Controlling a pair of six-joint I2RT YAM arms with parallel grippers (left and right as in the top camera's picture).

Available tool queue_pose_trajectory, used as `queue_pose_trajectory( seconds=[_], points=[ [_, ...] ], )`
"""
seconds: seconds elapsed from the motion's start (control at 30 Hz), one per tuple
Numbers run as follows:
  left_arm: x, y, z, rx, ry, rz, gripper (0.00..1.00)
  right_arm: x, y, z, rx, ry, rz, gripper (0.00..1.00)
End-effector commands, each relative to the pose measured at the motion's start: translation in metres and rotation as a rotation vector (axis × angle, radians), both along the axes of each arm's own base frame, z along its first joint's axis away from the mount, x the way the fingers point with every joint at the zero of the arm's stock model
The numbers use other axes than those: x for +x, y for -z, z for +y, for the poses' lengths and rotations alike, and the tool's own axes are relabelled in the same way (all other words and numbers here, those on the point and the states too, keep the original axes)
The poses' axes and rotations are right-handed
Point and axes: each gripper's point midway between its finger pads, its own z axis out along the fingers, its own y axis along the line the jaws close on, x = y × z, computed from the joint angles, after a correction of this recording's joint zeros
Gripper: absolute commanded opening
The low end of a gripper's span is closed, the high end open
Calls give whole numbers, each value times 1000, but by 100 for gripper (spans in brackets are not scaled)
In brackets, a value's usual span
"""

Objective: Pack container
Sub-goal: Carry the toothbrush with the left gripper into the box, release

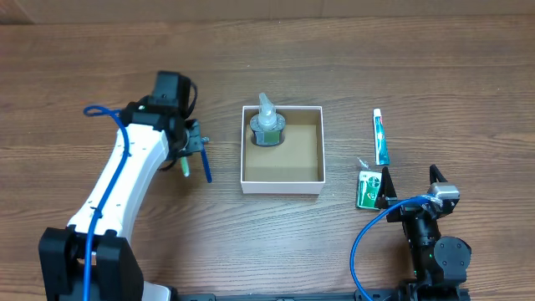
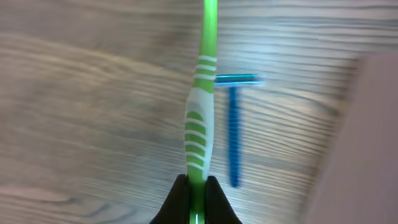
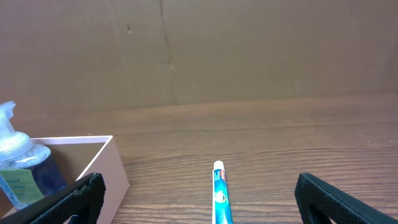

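The container (image 1: 282, 176) is a white-walled square box with a brown inside at the table's centre. A clear bottle with a nozzle cap (image 1: 267, 124) stands in its back left corner. To the box's left, my left gripper (image 1: 191, 149) is shut on a green and white toothbrush (image 2: 200, 118), its jaws (image 2: 197, 186) pinching the handle. A blue razor (image 2: 233, 137) lies on the table just beside the toothbrush. At the front right, my right gripper (image 1: 410, 186) stands open and holds nothing. A toothpaste tube (image 3: 220, 193) lies between and just ahead of its fingers (image 3: 74, 199).
A small green packet (image 1: 366, 188) lies on the table left of the right gripper, below the toothpaste tube (image 1: 381, 138). The container's white wall (image 2: 360, 155) fills the right edge of the left wrist view. The container (image 3: 93, 165) and bottle (image 3: 18, 162) show at the right wrist view's left.
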Motion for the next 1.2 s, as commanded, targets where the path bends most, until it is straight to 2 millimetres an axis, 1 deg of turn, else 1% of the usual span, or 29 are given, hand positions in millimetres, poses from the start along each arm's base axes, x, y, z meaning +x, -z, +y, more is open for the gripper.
queue_pose_trajectory(
  seconds=[0.0,0.03,0.1,0.13,0.17,0.2,0.3,0.4,0.5,0.6,0.67,0.83,0.87,0.9,0.93,0.97,1.07,1.17],
  points=[
    [7,-44,-49,-119,98,-91,4,0,1,-1,-7,3,-9,100],
    [6,-49,-59,-134,109,-99,4,0,1,-1,-7,3,-9,100],
    [2,-61,-86,-173,156,-119,5,0,1,-1,-7,3,-9,100],
    [1,-64,-96,-182,178,-125,5,0,1,-1,-7,3,-8,100],
    [-3,-70,-114,-201,221,-134,6,0,1,-1,-7,3,-9,100],
    [-6,-72,-125,-207,251,-140,8,0,1,-1,-7,3,-9,100],
    [-16,-74,-148,-226,281,-139,9,0,1,-1,-7,3,-9,100],
    [-23,-75,-166,-243,309,-141,8,0,1,-1,-7,3,-9,100],
    [-26,-74,-177,-252,328,-142,9,0,1,-1,-7,3,-9,100],
    [-25,-68,-185,-252,343,-141,12,0,1,-1,-7,3,-9,100],
    [-21,-63,-189,-252,345,-138,13,0,1,-1,-7,3,-9,100],
    [-11,-38,-197,-243,346,-104,13,0,1,-1,-7,3,-9,100],
    [-10,-31,-197,-229,343,-92,15,0,1,-1,-7,3,-9,100],
    [-10,-29,-196,-222,349,-87,18,0,1,-1,-7,3,-9,100],
    [-9,-26,-195,-214,353,-82,25,0,1,-1,-7,3,-9,100],
    [-7,-26,-192,-203,347,-84,28,0,1,-1,-7,3,-9,100],
    [-1,-30,-173,-176,303,-94,29,0,1,-1,-7,3,-9,100],
    [1,-39,-144,-172,217,-87,29,0,1,-1,-7,3,-9,100]
  ],
)
